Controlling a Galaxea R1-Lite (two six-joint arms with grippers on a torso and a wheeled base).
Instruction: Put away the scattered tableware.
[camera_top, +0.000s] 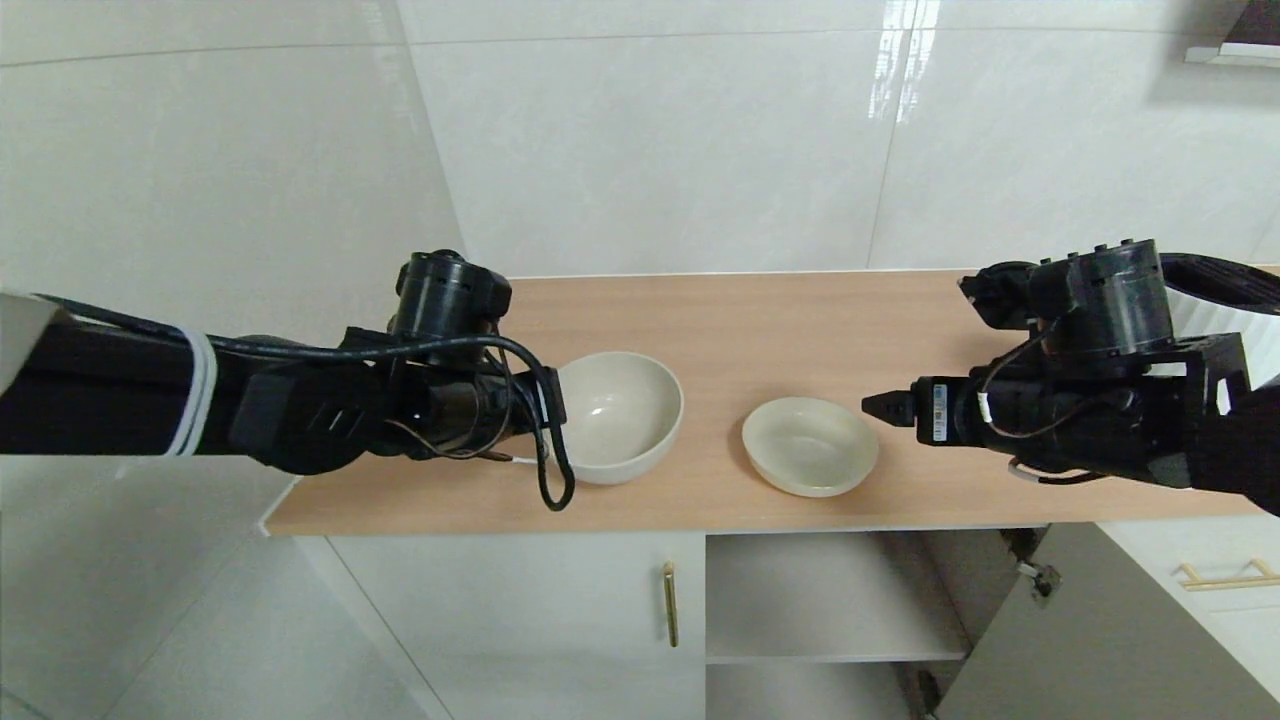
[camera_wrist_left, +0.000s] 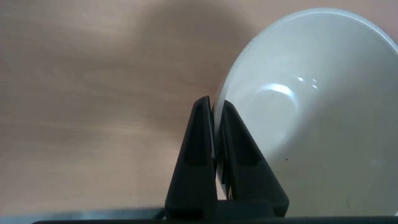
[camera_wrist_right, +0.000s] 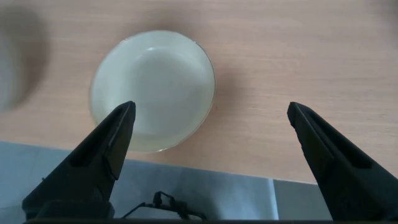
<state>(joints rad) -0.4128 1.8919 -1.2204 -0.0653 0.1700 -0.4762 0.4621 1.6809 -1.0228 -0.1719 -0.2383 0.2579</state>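
A deep cream bowl (camera_top: 622, 412) (camera_wrist_left: 311, 124) sits on the wooden counter (camera_top: 760, 320), left of centre. My left gripper (camera_top: 553, 412) (camera_wrist_left: 214, 107) is shut on its left rim, one finger inside the bowl and one outside. A shallower cream bowl (camera_top: 810, 445) (camera_wrist_right: 152, 90) lies to its right, near the front edge. My right gripper (camera_top: 882, 406) (camera_wrist_right: 210, 107) hangs just to the right of and above that bowl, wide open and holding nothing.
Below the counter, a white cabinet has an open shelf compartment (camera_top: 820, 595), its door (camera_top: 1090, 640) swung out at the right, and a closed door with a brass handle (camera_top: 669, 603). A tiled wall backs the counter. The counter ends at the left (camera_top: 275, 520).
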